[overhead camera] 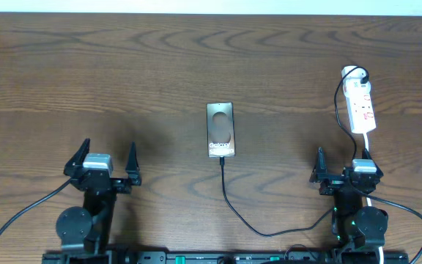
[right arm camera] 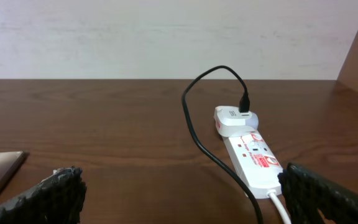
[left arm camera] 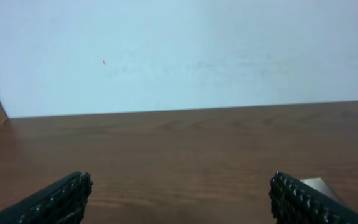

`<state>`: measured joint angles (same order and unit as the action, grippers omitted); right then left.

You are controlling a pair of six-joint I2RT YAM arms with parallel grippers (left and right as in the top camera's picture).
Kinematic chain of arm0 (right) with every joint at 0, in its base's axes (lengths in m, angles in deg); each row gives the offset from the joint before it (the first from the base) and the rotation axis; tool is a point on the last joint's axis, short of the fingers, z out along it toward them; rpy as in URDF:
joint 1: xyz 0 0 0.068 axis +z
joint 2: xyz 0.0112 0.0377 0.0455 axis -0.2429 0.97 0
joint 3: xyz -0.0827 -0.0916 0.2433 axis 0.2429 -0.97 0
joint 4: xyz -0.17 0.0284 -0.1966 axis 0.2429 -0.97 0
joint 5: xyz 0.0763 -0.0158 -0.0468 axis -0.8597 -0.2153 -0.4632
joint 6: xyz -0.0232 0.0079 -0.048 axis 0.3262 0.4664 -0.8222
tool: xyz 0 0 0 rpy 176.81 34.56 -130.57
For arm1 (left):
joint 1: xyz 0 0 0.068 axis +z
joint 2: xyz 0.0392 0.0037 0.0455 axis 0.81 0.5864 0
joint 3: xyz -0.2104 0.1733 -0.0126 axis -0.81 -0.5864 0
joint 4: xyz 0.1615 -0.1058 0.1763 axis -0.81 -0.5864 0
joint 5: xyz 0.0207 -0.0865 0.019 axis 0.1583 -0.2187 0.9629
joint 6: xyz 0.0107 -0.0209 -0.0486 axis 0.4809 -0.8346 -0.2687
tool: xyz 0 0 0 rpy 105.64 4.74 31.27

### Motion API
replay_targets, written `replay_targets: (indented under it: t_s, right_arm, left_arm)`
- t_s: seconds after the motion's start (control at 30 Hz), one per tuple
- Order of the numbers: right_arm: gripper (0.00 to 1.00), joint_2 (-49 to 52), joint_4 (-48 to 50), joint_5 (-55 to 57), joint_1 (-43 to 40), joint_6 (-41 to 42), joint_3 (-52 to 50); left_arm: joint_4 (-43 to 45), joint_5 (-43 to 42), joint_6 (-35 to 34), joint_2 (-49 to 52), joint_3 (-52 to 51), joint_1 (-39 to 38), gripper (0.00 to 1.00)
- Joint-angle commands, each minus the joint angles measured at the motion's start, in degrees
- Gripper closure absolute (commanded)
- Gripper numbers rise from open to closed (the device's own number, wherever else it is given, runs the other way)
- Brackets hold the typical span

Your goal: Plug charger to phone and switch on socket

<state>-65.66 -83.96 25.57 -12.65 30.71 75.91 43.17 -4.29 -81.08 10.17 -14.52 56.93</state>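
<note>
Left-arm gripper (overhead camera: 108, 150) is held spread wide over bare wood at the near left of the brown wood-grain table (overhead camera: 196, 59), with nothing between its black ribbed fingers (left arm camera: 61, 199). In the left wrist view table top, a pale wall (left arm camera: 166, 50) and a corner of the phone are faced. Right-arm gripper (overhead camera: 341, 158) is likewise held wide and empty at the near right, just short of the near end of the white elongated power-strip socket (overhead camera: 362, 108).

The socket is laid at the far right of the table, lengthwise away from the robot. Red marks are seen on its face in the right wrist view, but whether a switch is on cannot be told. A white cord (right arm camera: 282, 210) is led from its near end toward the right arm. A white block adapter (right arm camera: 232, 119) is seated in the socket's far end. The thin black charger cable (overhead camera: 224, 183) is plugged into the adapter, looped upward, and carried back along the socket's left side toward the right gripper.

The cable is then run low across the near side of the table and curved up to the near short edge of the dark rectangular phone (overhead camera: 220, 130) with white Galaxy lettering. The phone is laid flat at the table's middle, well apart from both grippers. That edge is met by the cable's tip; whether the tip is fully seated cannot be told.
</note>
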Motion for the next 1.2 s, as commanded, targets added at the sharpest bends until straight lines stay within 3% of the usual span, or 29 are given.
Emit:
replay_targets:
  t_s: [0.0, 0.27, 0.5, 1.17]
  right_arm:
    - [0.01, 0.1, -0.1, 0.5, 0.0, 0.8, -0.2]
    - [0.01, 0.1, -0.1, 0.5, 0.0, 0.8, -0.2]
    - [0.01, 0.1, -0.1, 0.5, 0.0, 0.8, -0.2]
    - [0.01, 0.1, -0.1, 0.5, 0.0, 0.8, -0.2]
  left_arm:
    - [4.1, 0.1, -1.6, -1.0, -4.5, 1.1, 0.07]
    - [7.9, 0.3, -1.6, -7.3, -13.1, 1.8, 0.07]
    - [-0.3, 0.7, -1.6, -7.4, -13.1, 1.8, 0.07]
    - [-0.3, 0.7, -0.9, -7.2, -13.1, 0.9, 0.07]
